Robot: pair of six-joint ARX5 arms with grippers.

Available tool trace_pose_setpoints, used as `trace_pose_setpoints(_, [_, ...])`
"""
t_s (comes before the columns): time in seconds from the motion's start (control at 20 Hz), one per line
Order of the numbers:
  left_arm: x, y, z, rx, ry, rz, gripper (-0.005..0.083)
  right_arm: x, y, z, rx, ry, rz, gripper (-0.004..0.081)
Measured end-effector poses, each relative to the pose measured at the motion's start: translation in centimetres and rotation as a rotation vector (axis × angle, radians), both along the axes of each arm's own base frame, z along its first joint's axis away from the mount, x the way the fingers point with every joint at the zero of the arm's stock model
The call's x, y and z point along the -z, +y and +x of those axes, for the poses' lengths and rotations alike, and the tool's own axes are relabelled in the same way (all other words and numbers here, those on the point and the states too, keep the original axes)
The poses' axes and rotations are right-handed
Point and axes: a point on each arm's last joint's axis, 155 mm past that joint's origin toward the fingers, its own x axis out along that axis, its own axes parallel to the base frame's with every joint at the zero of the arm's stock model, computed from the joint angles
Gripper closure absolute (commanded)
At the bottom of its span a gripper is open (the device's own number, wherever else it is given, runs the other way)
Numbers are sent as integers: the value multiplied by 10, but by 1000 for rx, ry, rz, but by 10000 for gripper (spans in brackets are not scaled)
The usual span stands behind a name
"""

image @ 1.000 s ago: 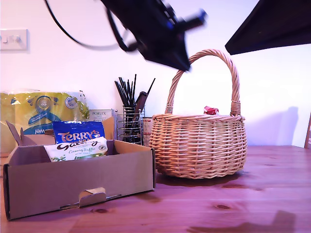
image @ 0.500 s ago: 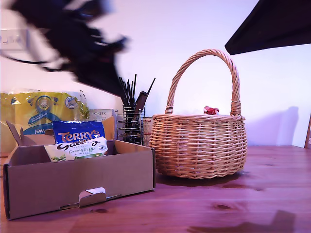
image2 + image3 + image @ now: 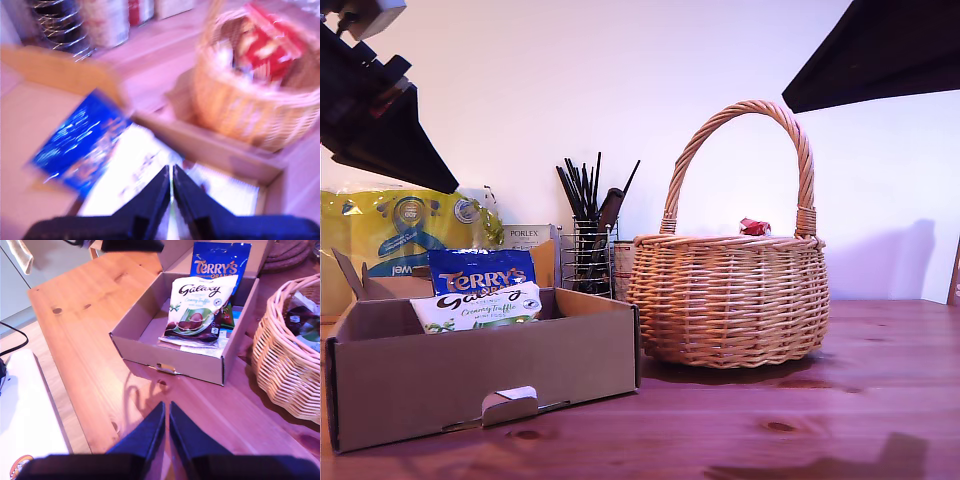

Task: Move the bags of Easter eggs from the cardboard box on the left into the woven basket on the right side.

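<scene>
Since a second ago an arm has swung from above the woven basket (image 3: 728, 300) across to the exterior view's upper left, and is now hanging over the cardboard box (image 3: 480, 365). The first wrist view, badly blurred, is looking down into that box, so this is my first gripper (image 3: 172, 187); its jaws are pressed together with nothing between them. My second gripper (image 3: 167, 427) is also closed and empty, hovering above the bare desk (image 3: 90, 340) in front of the box.

The red-and-white bag (image 3: 267, 42) is already lying in the basket. The white-and-green bag (image 3: 197, 307) and the blue Terry's bag (image 3: 220, 265) are both waiting in the box, the white one leaning against the blue.

The risks, as I judge them: descending with jaws unopened would simply be pushing the slippery white pouch flat instead of gripping it. Because the two pouches are overlapping, a wide pinch might be catching both or dragging the blue one over the box wall. The raised rear flap is also standing close to the approach path.
</scene>
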Motion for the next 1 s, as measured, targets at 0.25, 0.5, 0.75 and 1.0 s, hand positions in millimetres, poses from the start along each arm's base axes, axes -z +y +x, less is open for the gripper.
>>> trace_pose_setpoints(0.25, [1, 7, 5, 87, -123, 143, -13, 0, 0, 0, 0, 0, 0, 782])
trace_pose_setpoints(0.5, [11, 15, 11, 78, -109, 161, -13, 0, 0, 0, -1, 0, 0, 782])
trace_pose_setpoints(0.75, [52, 23, 13, -74, 170, 1, -11, 0, 0, 0, -1, 0, 0, 782])
trace_pose_setpoints(1.0, [52, 20, 11, -290, 374, -215, -9, 0, 0, 0, -9, -14, -8, 782])
